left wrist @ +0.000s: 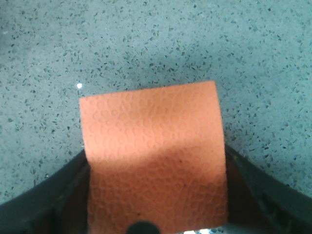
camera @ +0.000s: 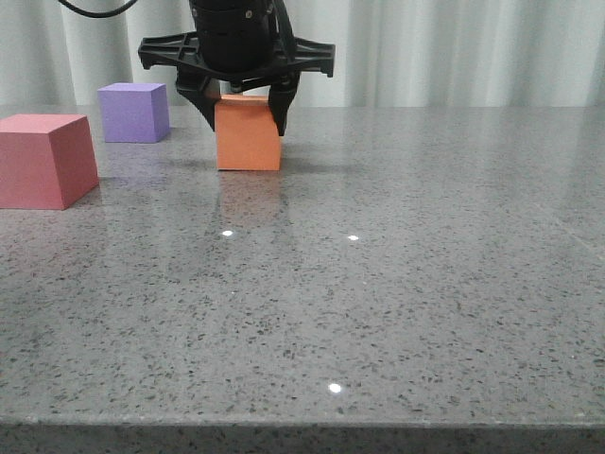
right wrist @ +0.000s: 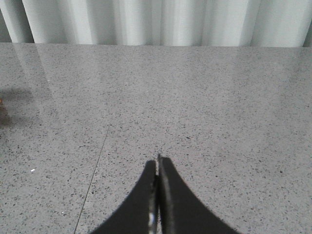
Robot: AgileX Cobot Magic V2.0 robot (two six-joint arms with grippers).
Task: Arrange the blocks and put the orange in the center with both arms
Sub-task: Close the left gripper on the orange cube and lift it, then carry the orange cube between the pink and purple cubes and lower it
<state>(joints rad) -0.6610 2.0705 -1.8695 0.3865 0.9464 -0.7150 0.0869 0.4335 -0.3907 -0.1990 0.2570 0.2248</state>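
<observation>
The near half of the grey speckled worktop (camera: 378,312) carries only small bright light reflections. Further back, at the left edge, the reddish-pink cube (camera: 43,159) sits flat on the stone, partly cut off by the front view's border. Beyond it and a little inward stands the purple cube (camera: 134,112), close to the far edge and clear of its pink neighbour. To the right of both, left of the worktop's middle and towards the far edge, the orange cube (camera: 248,134) rests on the surface with its lower face meeting its own reflection. The left gripper (camera: 241,99) comes down from above with a dark finger on each side of the cube's upper part; the left wrist view shows the orange cube (left wrist: 153,156) filling the gap between the two black fingers (left wrist: 258,195), which press against its side faces, so the hand is clamped on it. The right gripper (right wrist: 158,195) appears only in its own wrist view, fingertips pressed together with nothing between them, above bare stone, facing the pale curtain (right wrist: 156,22) beyond the far edge
</observation>
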